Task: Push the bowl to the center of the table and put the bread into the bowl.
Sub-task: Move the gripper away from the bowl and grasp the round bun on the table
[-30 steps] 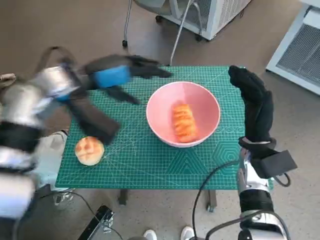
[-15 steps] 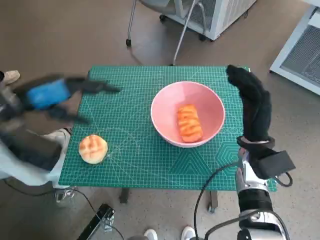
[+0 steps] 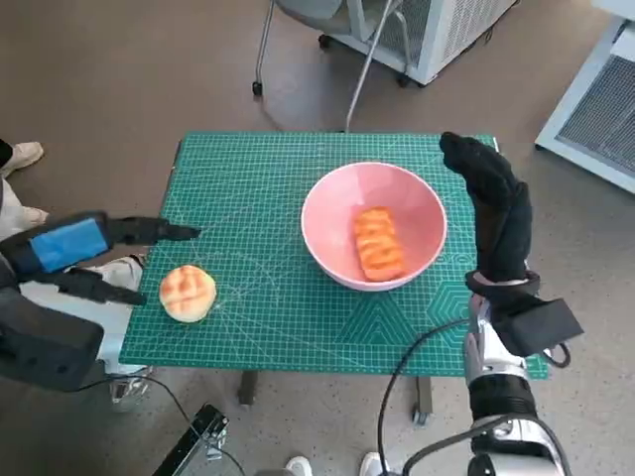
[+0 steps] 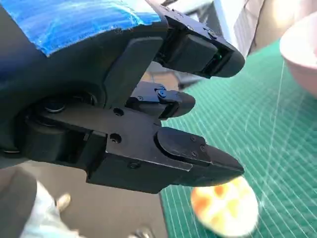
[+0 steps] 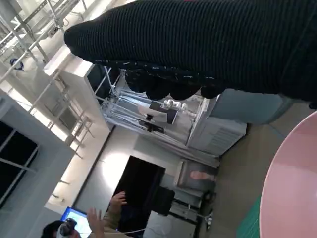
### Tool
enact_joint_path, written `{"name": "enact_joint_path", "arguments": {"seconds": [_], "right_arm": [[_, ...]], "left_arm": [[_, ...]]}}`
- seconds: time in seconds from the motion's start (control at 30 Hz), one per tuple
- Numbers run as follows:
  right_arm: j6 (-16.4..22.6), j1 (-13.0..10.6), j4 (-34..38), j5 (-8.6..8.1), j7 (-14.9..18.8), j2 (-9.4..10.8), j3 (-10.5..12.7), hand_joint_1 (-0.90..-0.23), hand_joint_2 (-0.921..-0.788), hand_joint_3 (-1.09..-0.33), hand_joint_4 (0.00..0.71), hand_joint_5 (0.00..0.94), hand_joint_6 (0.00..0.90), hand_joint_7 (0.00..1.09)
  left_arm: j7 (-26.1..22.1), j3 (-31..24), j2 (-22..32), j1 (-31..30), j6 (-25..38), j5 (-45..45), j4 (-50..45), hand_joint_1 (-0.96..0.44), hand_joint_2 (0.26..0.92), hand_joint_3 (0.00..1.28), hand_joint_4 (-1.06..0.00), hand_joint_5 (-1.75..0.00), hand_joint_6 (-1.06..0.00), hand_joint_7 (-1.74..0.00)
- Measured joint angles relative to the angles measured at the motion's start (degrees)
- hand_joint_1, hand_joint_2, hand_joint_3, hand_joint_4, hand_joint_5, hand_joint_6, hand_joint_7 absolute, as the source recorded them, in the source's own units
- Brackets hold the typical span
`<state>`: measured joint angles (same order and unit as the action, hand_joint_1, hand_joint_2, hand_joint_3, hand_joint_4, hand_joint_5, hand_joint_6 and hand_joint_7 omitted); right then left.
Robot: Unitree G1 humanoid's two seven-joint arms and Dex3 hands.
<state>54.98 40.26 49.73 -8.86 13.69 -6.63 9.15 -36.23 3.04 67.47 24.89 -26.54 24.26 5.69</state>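
The pink bowl [image 3: 373, 224] sits a little right of the middle of the green mat [image 3: 268, 198], with an orange loaf of bread [image 3: 378, 243] lying inside it. A round bun [image 3: 188, 293] lies on the mat near its left front corner, blurred in the left wrist view [image 4: 225, 205]. My left hand [image 3: 84, 253] hovers at the table's left edge just beside the bun, fingers apart [image 4: 198, 148] and holding nothing. My gloved right hand [image 3: 493, 208] stands upright with fingers extended, close to the bowl's right rim [image 5: 292, 173], apart from it.
A chair's legs [image 3: 308, 50] and a white cabinet [image 3: 437, 30] stand behind the table. A person's shoe [image 3: 20, 154] shows at the far left. A cable [image 3: 407, 387] hangs off the front edge. A person appears far off in the right wrist view [image 5: 89, 223].
My left hand has swung from above the mat near the bowl back leftward and down to the table's left edge beside the bun. The right hand has barely shifted.
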Motion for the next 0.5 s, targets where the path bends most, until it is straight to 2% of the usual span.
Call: {"name": "enact_joint_path", "arguments": {"seconds": [0.5], "right_arm": [[0.0, 0.6, 0.5, -0.30, 1.5, -0.2, 0.5, -0.546, -0.921, -0.786, 0.404, 0.001, 0.054, 0.80]], "left_arm": [[3.2, 2.9, -3.9, -1.1, -4.1, 3.6, 6.6, -0.07, 0.765, 0.00, -0.40, 0.00, -0.52, -0.02]]}}
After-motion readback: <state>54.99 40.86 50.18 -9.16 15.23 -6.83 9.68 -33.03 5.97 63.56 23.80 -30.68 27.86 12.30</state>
